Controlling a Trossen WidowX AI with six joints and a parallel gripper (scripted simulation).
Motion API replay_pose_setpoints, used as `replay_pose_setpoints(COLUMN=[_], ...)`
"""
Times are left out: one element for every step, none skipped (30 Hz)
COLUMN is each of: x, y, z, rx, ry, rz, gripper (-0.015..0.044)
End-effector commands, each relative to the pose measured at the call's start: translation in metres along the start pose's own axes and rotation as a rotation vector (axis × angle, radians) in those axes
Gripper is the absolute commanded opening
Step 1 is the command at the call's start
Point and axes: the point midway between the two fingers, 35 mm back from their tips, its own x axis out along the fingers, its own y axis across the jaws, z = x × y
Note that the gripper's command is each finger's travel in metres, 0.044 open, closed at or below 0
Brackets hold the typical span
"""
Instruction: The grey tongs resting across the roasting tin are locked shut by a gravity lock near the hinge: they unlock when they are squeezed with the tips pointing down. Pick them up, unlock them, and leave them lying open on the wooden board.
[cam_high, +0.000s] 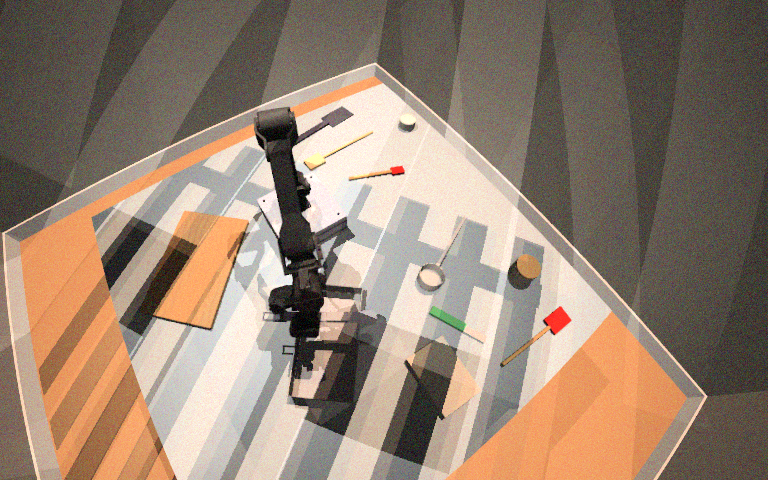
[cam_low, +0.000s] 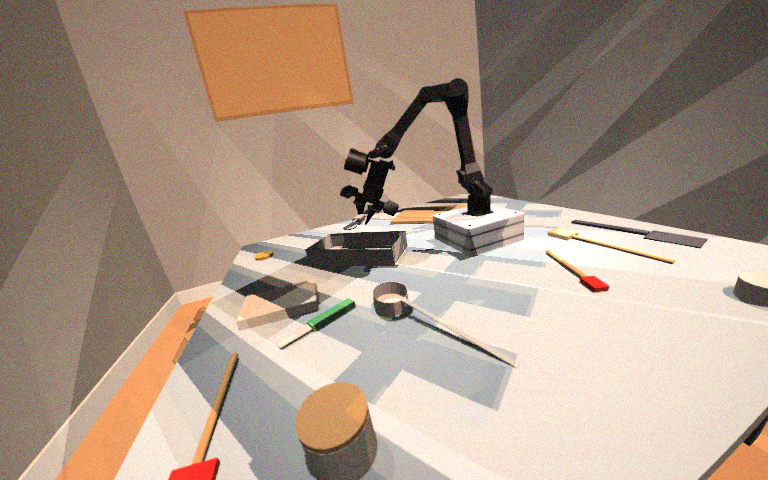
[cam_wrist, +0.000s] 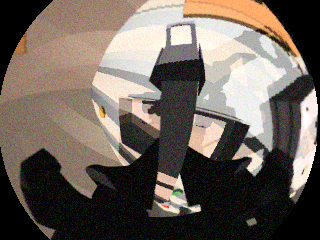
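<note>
The dark jaws (cam_high: 305, 325) (cam_low: 368, 217) are pinching the grey tongs (cam_high: 271, 313) (cam_low: 355, 221) (cam_wrist: 177, 125) above the roasting tin (cam_high: 322, 398) (cam_low: 379, 256) (cam_wrist: 135, 131), and in the exterior view the tongs are showing just over its rim, apparently not touching it. The step in hand is, I judge, lifting and turning them for the unlocking. Doing it well means raising the tongs high enough above the tin for the tips to swing down without knocking its walls, keeping the pinch firm so that they are not twisting in the jaws, then squeezing only once the tips are truly pointing down. After that, the tongs are needing a gentle lowering onto the wooden board (cam_high: 209, 271) (cam_low: 419, 215) (cam_wrist: 235, 10), the long orange one across from the tin on its hinge-ring side; easing the grip too fast could be letting them drop or roll. The arm is covering most of the tongs from the top, where only the ring end is peeking out beside the tin. In the exterior view they are small and grainy, so their exact tilt is staying unclear. The wrist view is losing the tips among the black jaws, and whether the lock is holding cannot be told.
</note>
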Motion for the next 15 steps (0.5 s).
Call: replay_pose_setpoints(x=[-0.0023,-0.002,-0.0017,-0.0014,-0.001,-0.0006,-0.0003,0.0,0.0003,0.0005,0.0007,0.0009,0.001,0.001,0.0011], y=[0.0027,0.0026,0.0025,0.0023,0.0021,0.0019,0.0016,0.0013,0.0011,0.0008,0.0005,0.0001,-0.0002,-0.0005,-0.0009], z=[-0.0012,-0.0013,-0.0014,-0.0016,-0.0018,-0.002,-0.0022,-0.0023,-0.0025,-0.0027,-0.0028,-0.003,-0.0031,-0.0033,-0.0034], rx=[0.002,0.005,0.01,0.016,0.023,0.031,0.039,0.047,0.054,0.062,0.07,0.079,0.087,0.095,0.103], ry=[0.007,0.007,0.006,0.006,0.006,0.005,0.004,0.003,0.002,0.001,0.0,-0.001,-0.003,-0.004,-0.006], rz=[-0.002,-0.009,-0.019,-0.031,-0.045,-0.06,-0.076,-0.091,-0.107,-0.122,-0.138,-0.153,-0.168,-0.184,-0.199], gripper=[-0.015,-0.015,-0.015,-0.015,-0.015,-0.015,-0.015,-0.015,-0.015,-0.015,-0.015,-0.015,-0.015,-0.015,-0.015])
